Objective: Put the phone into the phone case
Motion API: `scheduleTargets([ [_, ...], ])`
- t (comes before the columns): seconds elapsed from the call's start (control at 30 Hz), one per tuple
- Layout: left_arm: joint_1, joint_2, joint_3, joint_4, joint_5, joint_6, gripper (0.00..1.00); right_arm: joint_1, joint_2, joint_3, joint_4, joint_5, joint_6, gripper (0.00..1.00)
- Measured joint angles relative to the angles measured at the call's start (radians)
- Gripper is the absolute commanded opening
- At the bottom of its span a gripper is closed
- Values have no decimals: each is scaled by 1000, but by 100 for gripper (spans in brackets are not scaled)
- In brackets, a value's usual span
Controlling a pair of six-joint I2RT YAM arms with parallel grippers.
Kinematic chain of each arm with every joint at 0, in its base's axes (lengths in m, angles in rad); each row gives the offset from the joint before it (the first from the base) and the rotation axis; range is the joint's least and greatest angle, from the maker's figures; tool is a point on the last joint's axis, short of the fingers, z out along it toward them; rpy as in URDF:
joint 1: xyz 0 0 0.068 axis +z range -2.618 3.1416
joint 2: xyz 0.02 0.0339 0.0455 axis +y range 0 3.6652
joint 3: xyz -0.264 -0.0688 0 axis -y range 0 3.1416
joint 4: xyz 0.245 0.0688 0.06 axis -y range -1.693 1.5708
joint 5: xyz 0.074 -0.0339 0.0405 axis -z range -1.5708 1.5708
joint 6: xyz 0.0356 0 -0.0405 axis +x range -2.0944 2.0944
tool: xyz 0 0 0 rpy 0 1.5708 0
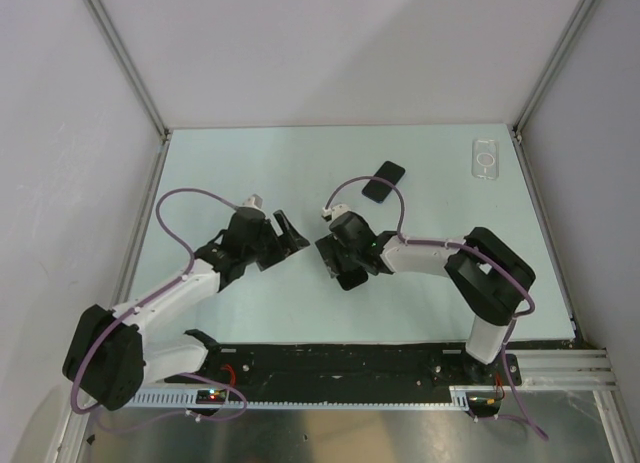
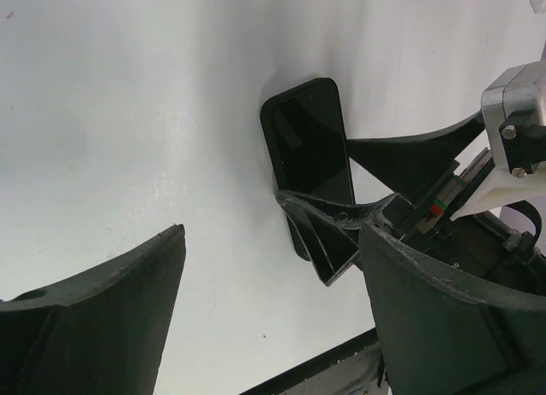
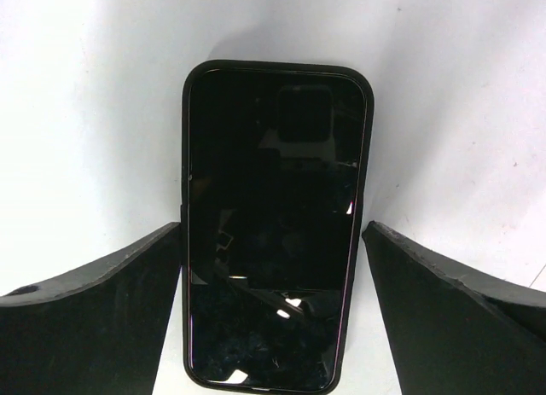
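A black phone (image 3: 273, 224) lies flat on the table, screen up, between the fingers of my right gripper (image 3: 273, 229). That gripper is open, with one finger close to each long edge. The phone also shows in the left wrist view (image 2: 309, 143), its near end under a right finger (image 2: 328, 241). In the top view my right gripper (image 1: 343, 263) hides part of it. My left gripper (image 1: 292, 235) is open and empty just left of it (image 2: 271, 233). The clear phone case (image 1: 486, 159) with its white ring lies at the far right corner.
A second black phone (image 1: 383, 181) lies at an angle on the table beyond my right gripper. The two grippers are close together at mid-table. Metal frame posts (image 1: 537, 173) and grey walls edge the table.
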Motion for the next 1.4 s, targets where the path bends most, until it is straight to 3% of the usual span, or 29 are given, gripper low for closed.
scheduleTargets([
  [0.13, 27, -10, 0, -10, 6, 13, 87, 15, 15, 24, -28, 45, 63, 58],
  [0.23, 83, -44, 0, -39, 16, 27, 87, 16, 47, 84, -91, 68, 142, 45],
  [0.43, 183, -145, 0, -118, 20, 68, 87, 26, 232, 377, -279, 125, 286, 42],
  [0.67, 216, -215, 0, -182, 23, 99, 87, 31, 497, 800, -420, 185, 370, 39],
  [1.0, 219, -217, 0, -217, 25, 109, 87, 31, 546, 888, -479, 226, 500, 60],
  [1.27, 221, -217, 0, -217, 32, 109, 87, 31, 546, 888, -473, 240, 545, 94],
  [1.4, 221, -216, 0, -217, 32, 109, 87, 35, 544, 882, -453, 237, 527, 99],
])
